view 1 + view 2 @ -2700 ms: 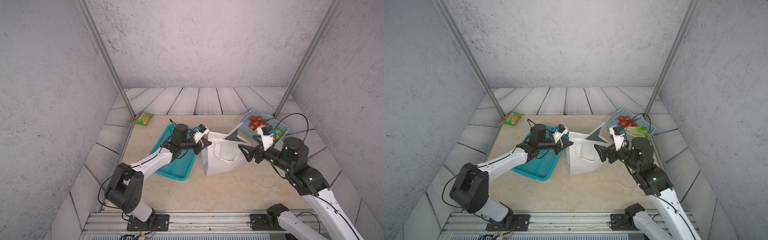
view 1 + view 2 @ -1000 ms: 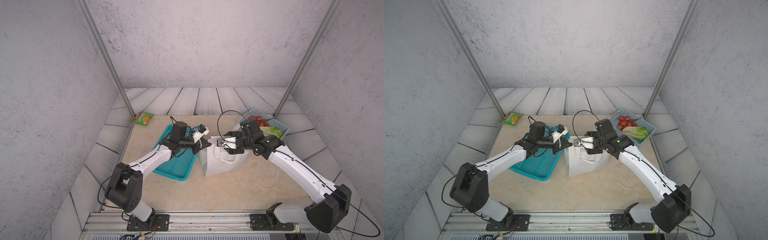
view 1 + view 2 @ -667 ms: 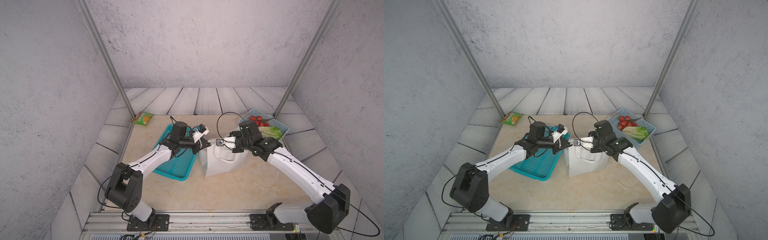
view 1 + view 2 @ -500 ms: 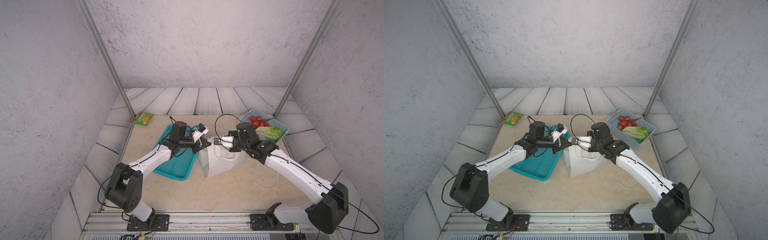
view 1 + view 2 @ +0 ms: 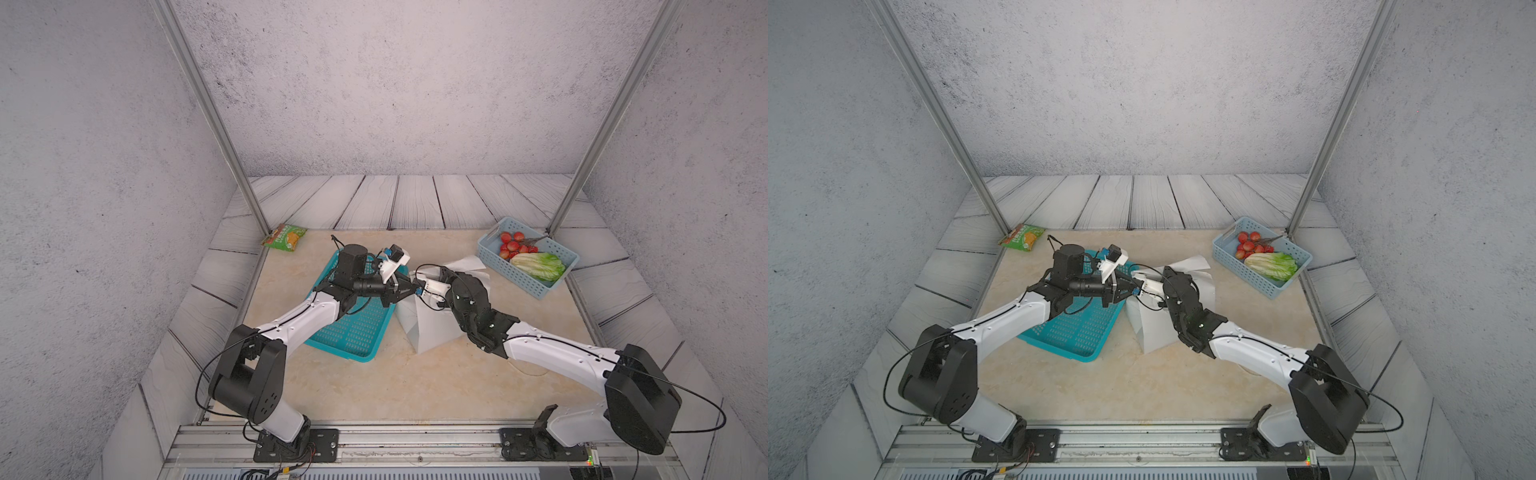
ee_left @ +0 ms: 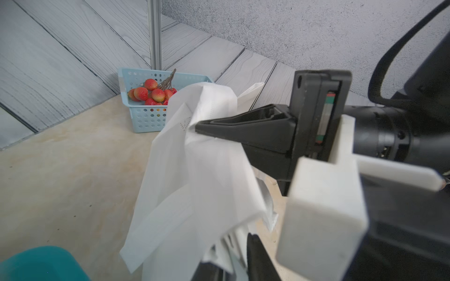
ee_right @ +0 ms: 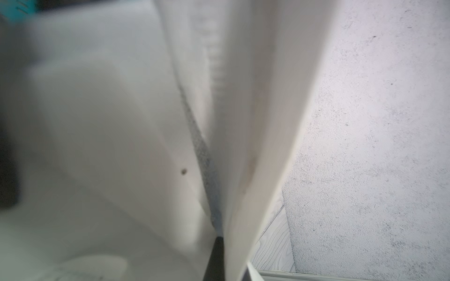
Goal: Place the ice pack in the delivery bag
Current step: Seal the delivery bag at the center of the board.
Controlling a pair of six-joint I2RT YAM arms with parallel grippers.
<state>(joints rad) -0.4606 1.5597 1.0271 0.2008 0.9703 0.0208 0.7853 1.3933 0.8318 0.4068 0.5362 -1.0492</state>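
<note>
At the middle of the tabletop (image 5: 374, 386) stands the delivery bag (image 5: 432, 332), a white tote whose top is crumpled and drawn toward the robot's left, with one flap sticking up on its far side. Where the ice pack is I cannot tell. Over the bag's upper left edge the two arms meet tip to tip. The right pincer (image 5: 419, 286) is pressed together on a fold of the bag's white fabric: in the left wrist view its black fingertips (image 6: 207, 127) bite into the cloth, and in the right wrist view the cloth runs as a blurred white sheet into the pincer (image 7: 218, 243). The left pincer (image 5: 409, 289) reaches in from the other side; in its own wrist view its two dark fingers (image 6: 255, 258) stand a little apart with bag fabric between them, and whether they grip it I cannot tell. Just beside the bag on the robot's left lies the teal mesh basket (image 5: 357, 332), under the left arm. Well apart at the far right corner sits the pale blue basket (image 5: 525, 276), holding red fruits (image 5: 513, 245) and a head of lettuce (image 5: 538, 266). By the far left post a green snack packet (image 5: 284, 237) lies at the tabletop's corner
</note>
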